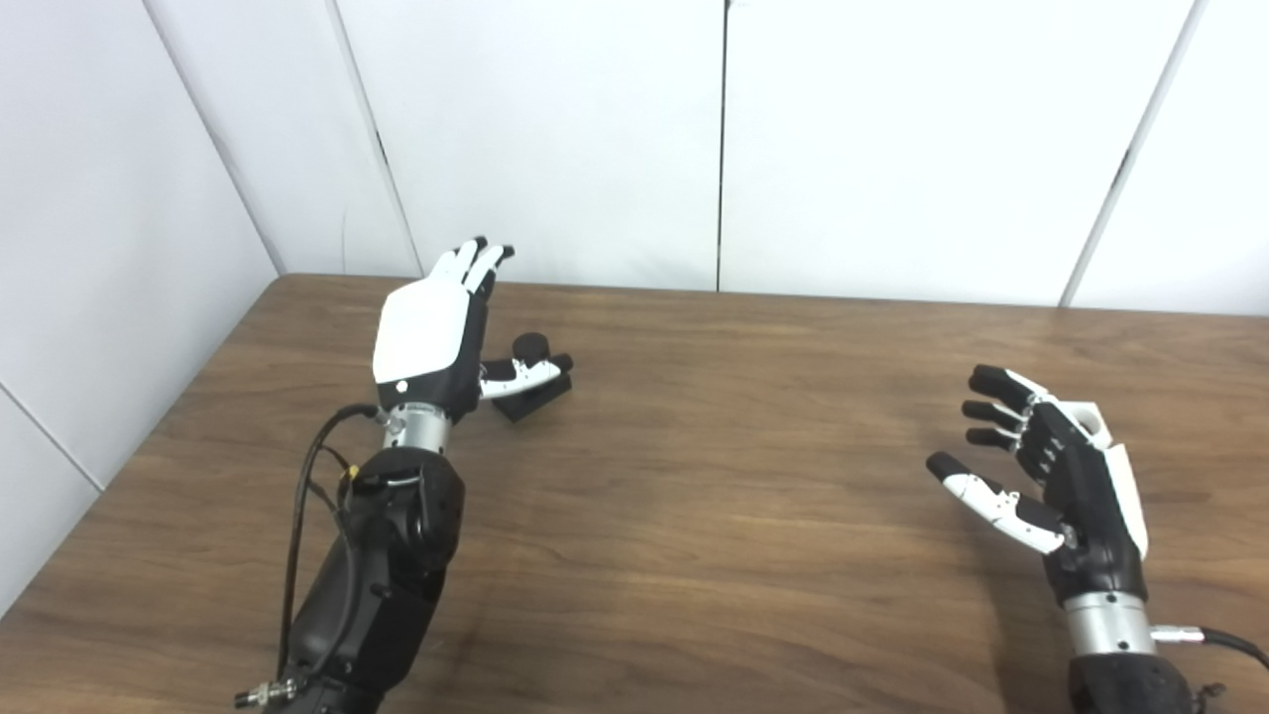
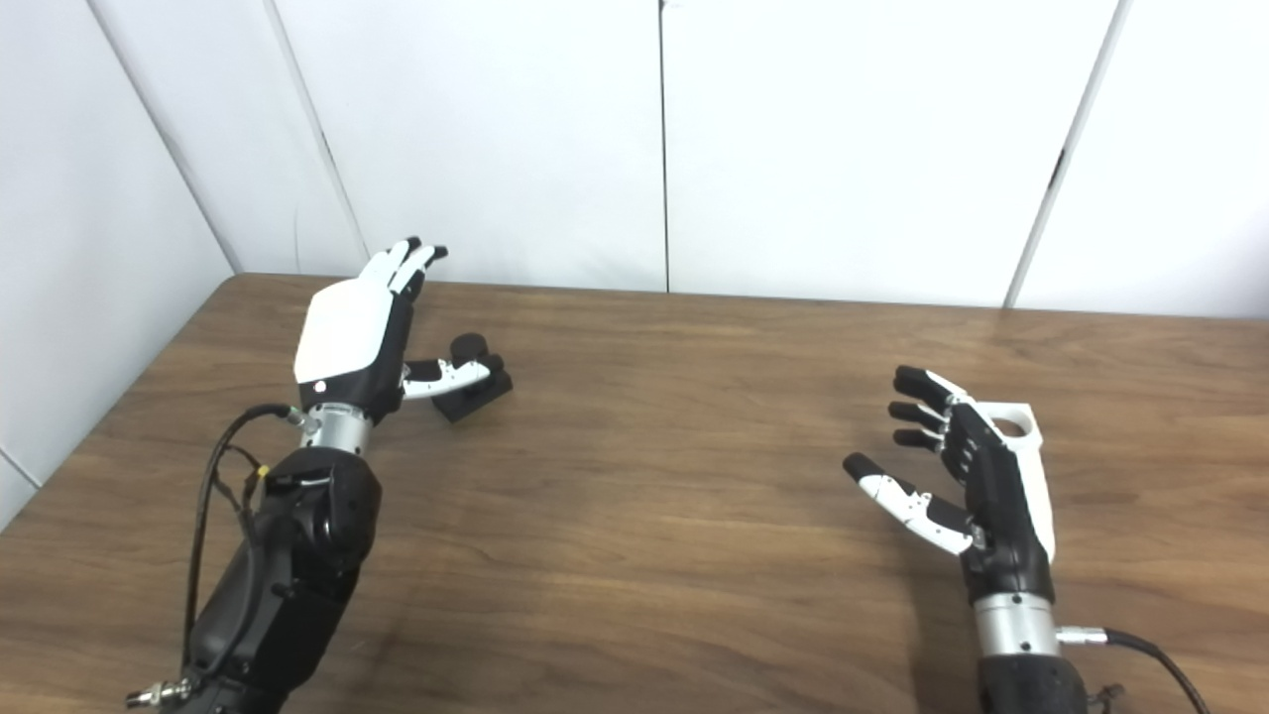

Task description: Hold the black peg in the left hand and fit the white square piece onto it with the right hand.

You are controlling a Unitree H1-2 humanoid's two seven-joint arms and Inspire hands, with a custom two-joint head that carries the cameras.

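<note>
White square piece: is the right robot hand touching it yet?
Cannot tell. In the right eye view the white square piece sits directly behind the open right robot hand, with no gap or contact visible.

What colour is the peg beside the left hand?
Black; the peg shows best in the left eye view.

Left hand [image 1: 428, 342] and right hand [image 1: 1066, 476] spread.

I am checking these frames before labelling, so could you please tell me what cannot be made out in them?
- Black peg: in both views the left robot hand covers part of it; thumb contact unclear.
- White square piece: mostly hidden behind the right robot hand; only an edge with a round hole shows, and contact is unclear.
- Both arms are cut off by the bottom edge.
</note>
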